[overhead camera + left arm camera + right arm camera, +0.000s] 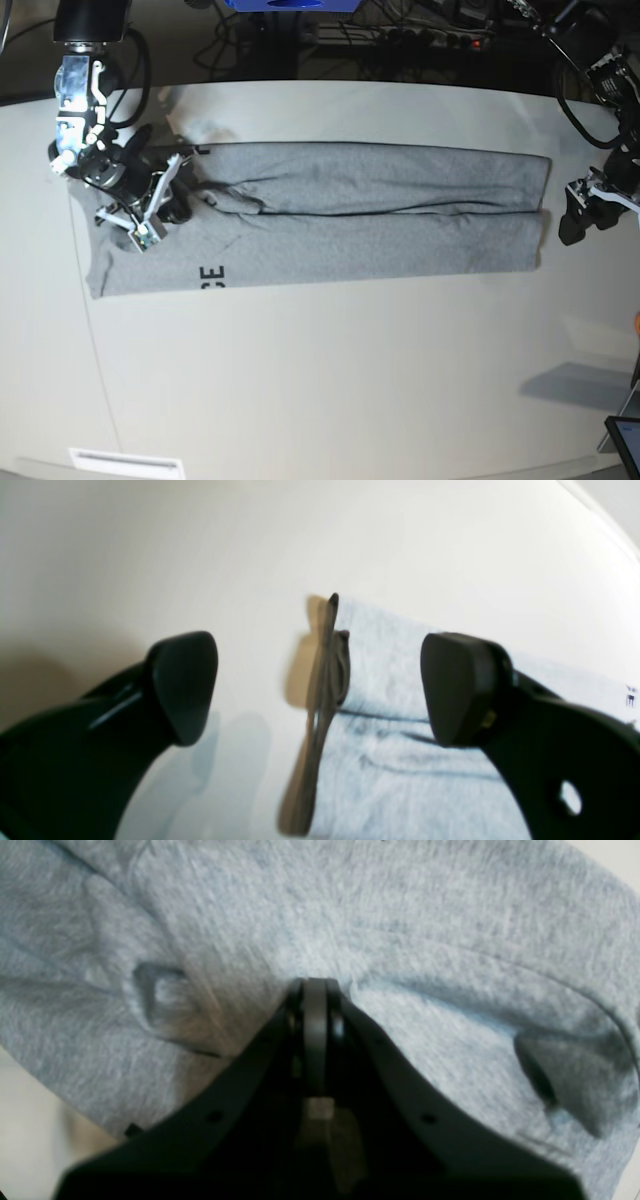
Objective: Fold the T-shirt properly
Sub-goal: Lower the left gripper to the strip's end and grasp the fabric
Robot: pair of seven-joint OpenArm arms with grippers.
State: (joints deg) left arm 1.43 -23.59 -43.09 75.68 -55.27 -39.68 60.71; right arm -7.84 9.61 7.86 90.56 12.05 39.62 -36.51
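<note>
Two long side panels of the T-shirt (pixel 330 225) already lie folded inward, leaving a narrow grey band stretched from nine to three o'clock across the white surface (pixel 330 380), with black lettering showing near its nine o'clock end. The right pincer (pixel 170 195) is held fully closed over the cloth at that end; whether it pinches a fold I cannot tell, though it looks placed to smooth or lift that bunched part. The left pincer (pixel 320 690) hangs spread wide just off the three o'clock edge, holding nothing, probably ready to take the end for a crosswise fold.
</note>
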